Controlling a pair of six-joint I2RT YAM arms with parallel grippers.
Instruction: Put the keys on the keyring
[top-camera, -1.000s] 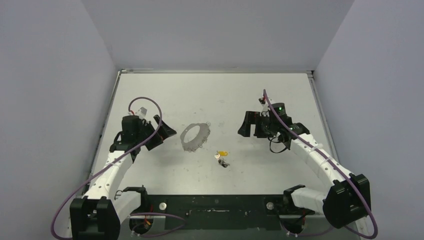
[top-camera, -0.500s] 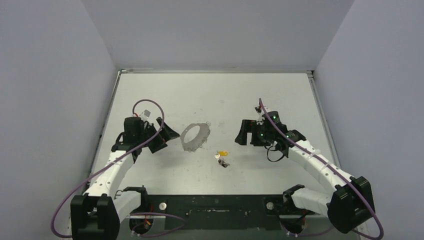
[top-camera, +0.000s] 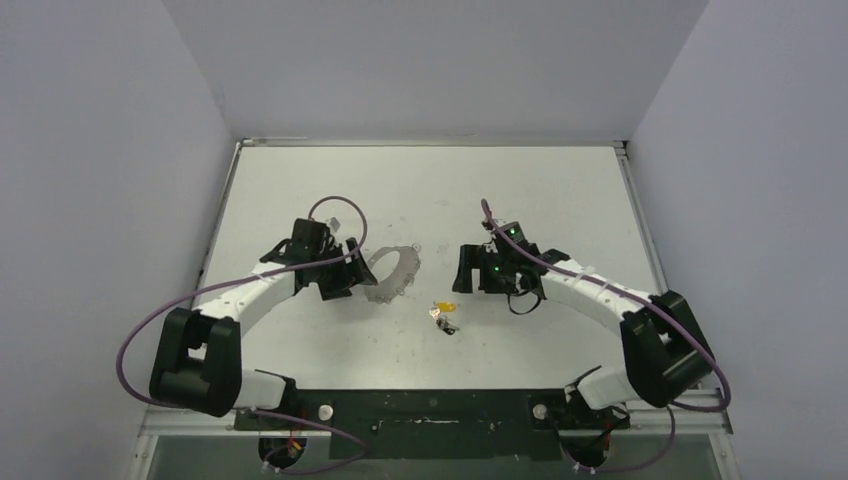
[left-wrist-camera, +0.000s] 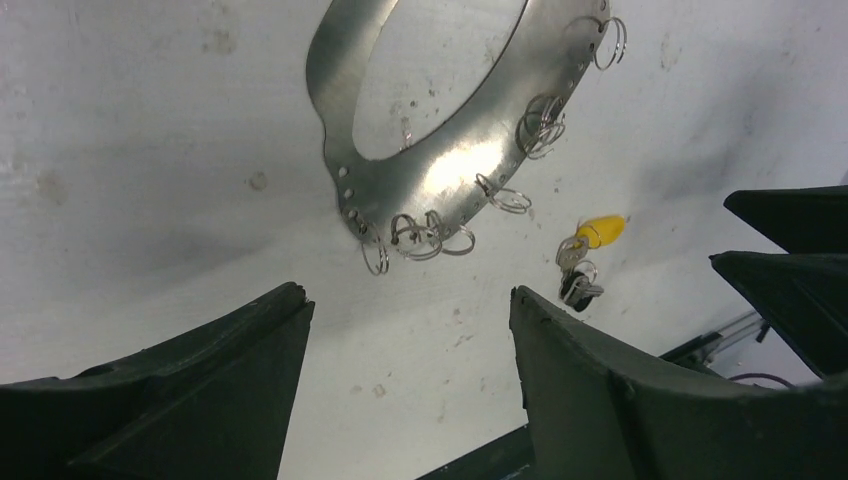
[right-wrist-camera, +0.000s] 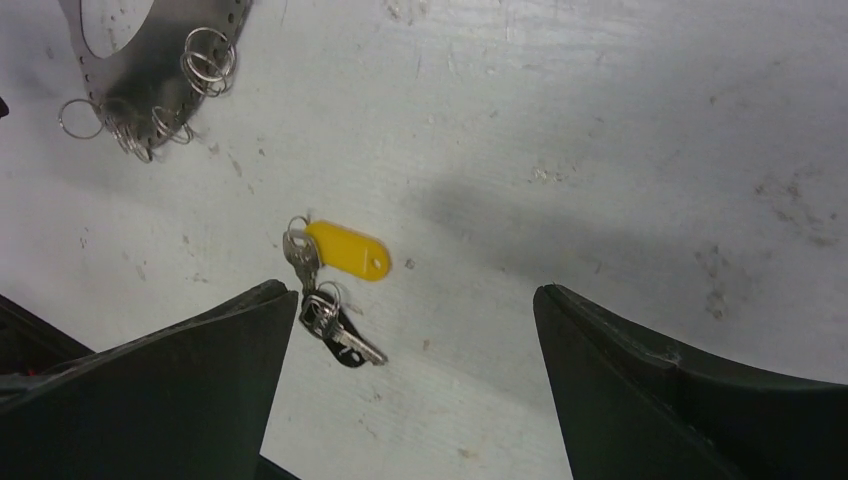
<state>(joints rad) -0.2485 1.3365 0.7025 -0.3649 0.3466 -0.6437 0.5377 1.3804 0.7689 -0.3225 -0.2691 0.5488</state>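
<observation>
The keyring is a flat silvery loop with small rings strung along its edge, lying flat mid-table. In the left wrist view the keyring lies just beyond my open left gripper, nothing between the fingers. The keys lie a little nearer: a yellow tag and a black-headed key on small rings. My right gripper hangs open above them, the keys by its left finger. From above, the left gripper is at the keyring's left edge and the right gripper is right of the keys.
The dark base plate holding both arms runs along the near edge. Grey walls close in the left, right and far sides of the white table. Purple cables loop off both arms. The keyring shows at the right wrist view's top left.
Both arms have swung inward toward the middle. The left gripper has come up to the keyring's left edge, and the right gripper has come down-left close to the keys.
</observation>
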